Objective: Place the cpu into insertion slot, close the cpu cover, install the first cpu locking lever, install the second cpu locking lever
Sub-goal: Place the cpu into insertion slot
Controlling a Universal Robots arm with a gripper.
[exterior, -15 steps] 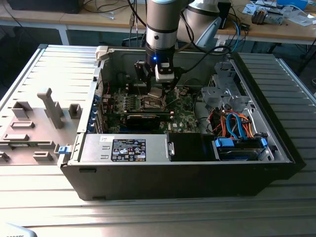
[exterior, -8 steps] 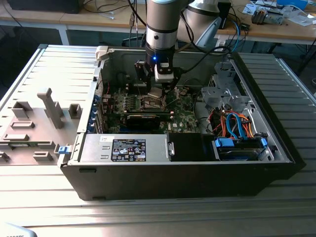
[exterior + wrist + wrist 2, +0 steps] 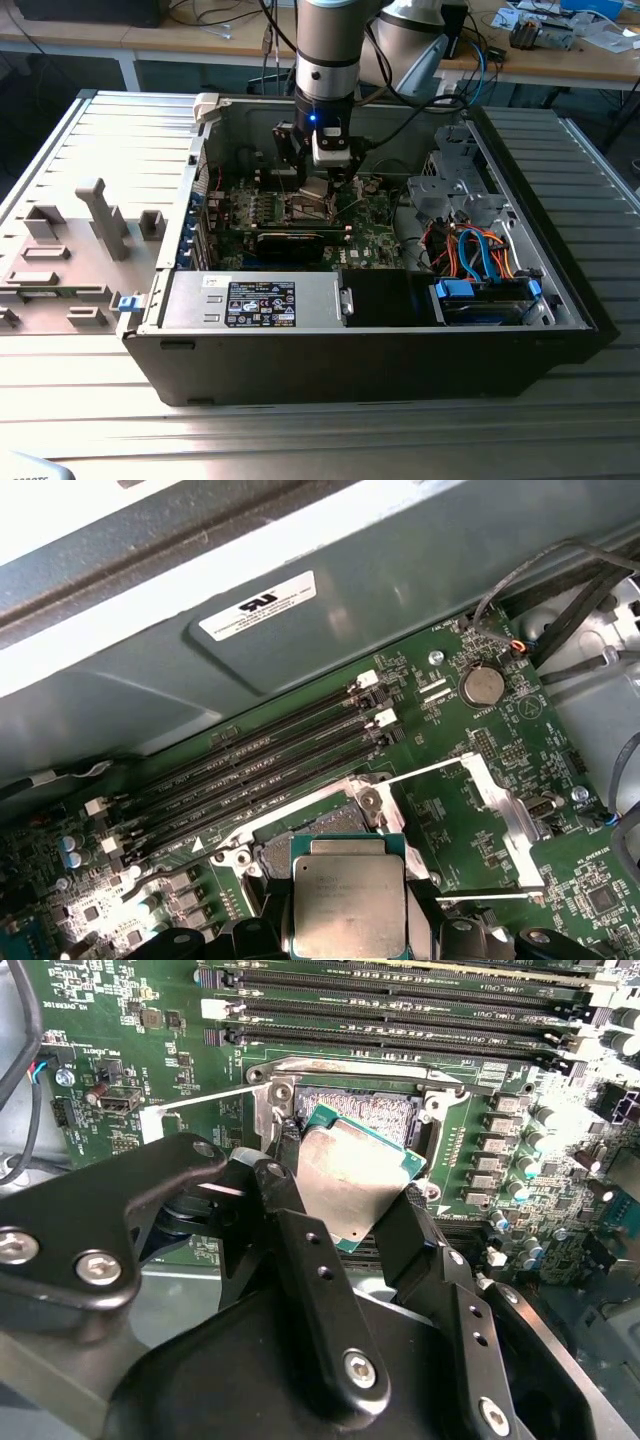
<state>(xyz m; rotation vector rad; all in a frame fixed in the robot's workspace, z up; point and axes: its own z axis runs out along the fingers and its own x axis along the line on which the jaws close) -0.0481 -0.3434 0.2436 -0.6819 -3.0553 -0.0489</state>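
My gripper [image 3: 352, 1182] is shut on the cpu [image 3: 350, 1170], a pale grey square plate with a green edge, pinched between two black fingers [image 3: 292, 1195]. The cpu hangs right over the insertion slot [image 3: 372, 1110], a dark square recess with a silvery rim in the green board. I cannot tell whether it touches the slot. In the first wrist view the cpu [image 3: 348, 898] covers the near part of the insertion slot [image 3: 330, 825]. The cpu cover [image 3: 516, 825], a silvery frame, lies swung open beside the slot, with thin wire levers [image 3: 432, 770] standing free. In the exterior view the gripper [image 3: 318, 182] is deep inside the computer case.
Several long black memory slots [image 3: 270, 765] run just past the socket. A black card [image 3: 292, 243], a power supply box [image 3: 255, 300], the drive cage [image 3: 455, 190] with orange and blue cables, and the case walls [image 3: 530, 210] surround the board.
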